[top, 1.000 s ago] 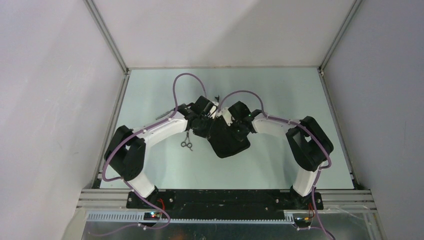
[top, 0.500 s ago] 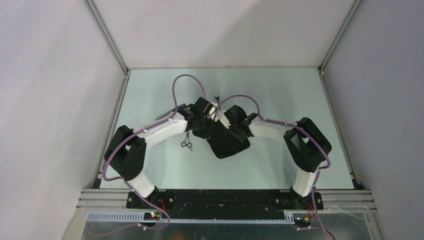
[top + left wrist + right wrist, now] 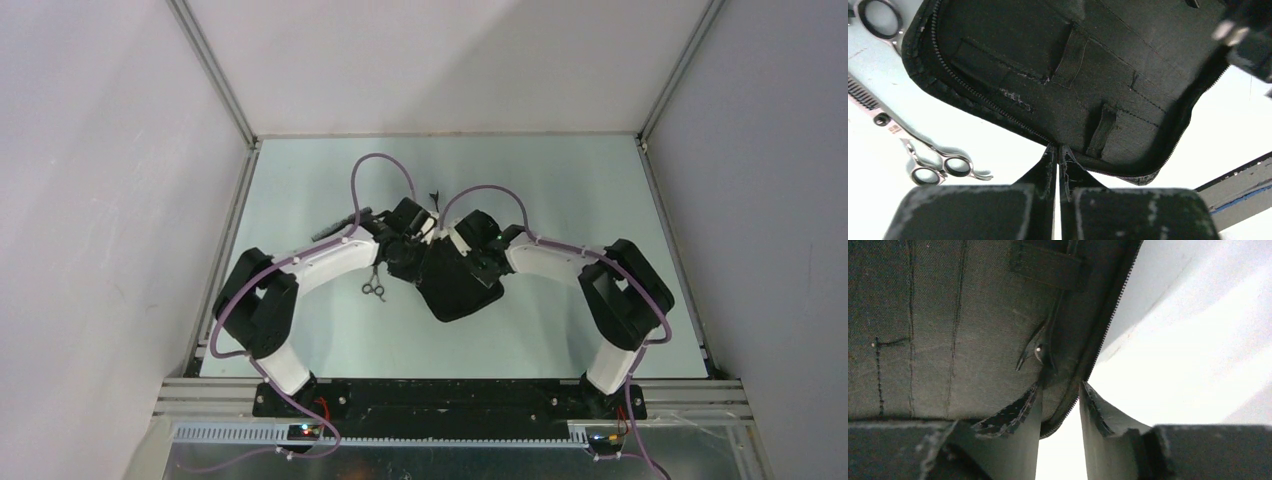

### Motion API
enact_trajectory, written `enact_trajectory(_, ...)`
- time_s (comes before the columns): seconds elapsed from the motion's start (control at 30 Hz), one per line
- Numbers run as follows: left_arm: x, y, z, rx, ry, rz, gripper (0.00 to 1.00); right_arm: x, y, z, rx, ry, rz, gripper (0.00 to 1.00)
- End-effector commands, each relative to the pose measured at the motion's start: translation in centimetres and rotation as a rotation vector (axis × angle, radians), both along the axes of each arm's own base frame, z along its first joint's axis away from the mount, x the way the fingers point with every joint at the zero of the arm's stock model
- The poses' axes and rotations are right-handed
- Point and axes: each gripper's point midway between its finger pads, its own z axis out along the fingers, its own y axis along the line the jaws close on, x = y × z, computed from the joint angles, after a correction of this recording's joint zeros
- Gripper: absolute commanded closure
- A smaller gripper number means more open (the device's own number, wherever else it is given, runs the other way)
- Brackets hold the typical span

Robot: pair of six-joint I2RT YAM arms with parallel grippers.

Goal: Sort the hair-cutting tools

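My left hand pinches the limp pouch; my right hand hangs released. The scissors look stiff and slick, so I'd grip at the rings.

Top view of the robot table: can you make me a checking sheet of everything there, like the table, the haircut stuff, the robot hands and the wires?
Surface: pale table, smooth.
Job's things: silver scissors lie flat beside the left arm; a second pair shows in the left wrist view; flat dark comb on the far side of that arm; thin black clip just past the grippers.
Clutter: big black pouch, open.
Grippers: left gripper shut on the pouch's zipper edge; right gripper open, with the pouch's edge between its jaws.
Cables: purple cables loop up over the table.
Surroundings: white walls, metal frame.
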Motion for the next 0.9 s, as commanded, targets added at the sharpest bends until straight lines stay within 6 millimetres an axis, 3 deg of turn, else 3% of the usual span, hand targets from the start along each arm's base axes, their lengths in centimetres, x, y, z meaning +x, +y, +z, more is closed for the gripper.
enact_trajectory(0.0, -1.0, -1.3, 0.2, -0.030, 0.028, -0.063, 1.00, -2.6, -1.6, 2.0, 0.036, 0.066, -0.110, 0.60)
enact_trajectory(0.17, -1.5, -1.2, -0.1, -0.014, 0.033, -0.065, 1.00, -2.4, -3.3, 5.8, 0.138, 0.029, -0.228, 0.52)
enact_trajectory(0.23, -1.6, -0.8, 0.1, -0.007, 0.024, -0.051, 0.93, -2.1, -3.5, 7.8, 0.216, 0.000, -0.276, 0.49)
enact_trajectory(0.37, -1.1, 0.0, 1.4, 0.001, -0.035, -0.006, 0.65, -1.3, -3.8, 11.7, 0.394, -0.082, -0.359, 0.39)
enact_trajectory(0.4, -1.0, 0.1, 2.2, -0.006, -0.053, 0.006, 0.53, -1.2, -3.7, 12.0, 0.423, -0.093, -0.369, 0.38)
enact_trajectory(0.47, -0.1, 0.5, 3.6, -0.002, -0.105, 0.039, 0.39, -0.8, -4.5, 13.5, 0.489, -0.132, -0.414, 0.34)
enact_trajectory(0.6, 3.3, 1.4, 7.0, 0.035, -0.244, 0.160, 0.26, -0.5, -6.3, 15.8, 0.559, -0.225, -0.499, 0.28)
enact_trajectory(0.73, 7.7, 0.5, 10.0, 0.014, -0.331, 0.283, 0.20, -0.8, -8.8, 17.7, 0.602, -0.346, -0.600, 0.22)
enact_trajectory(0.77, 8.5, 0.2, 9.2, 0.026, -0.319, 0.300, 0.20, -1.0, -9.3, 17.6, 0.598, -0.359, -0.624, 0.21)
enact_trajectory(0.87, 11.8, -1.4, 10.3, 0.011, -0.358, 0.335, 0.19, -1.6, -10.6, 18.1, 0.631, -0.385, -0.688, 0.18)
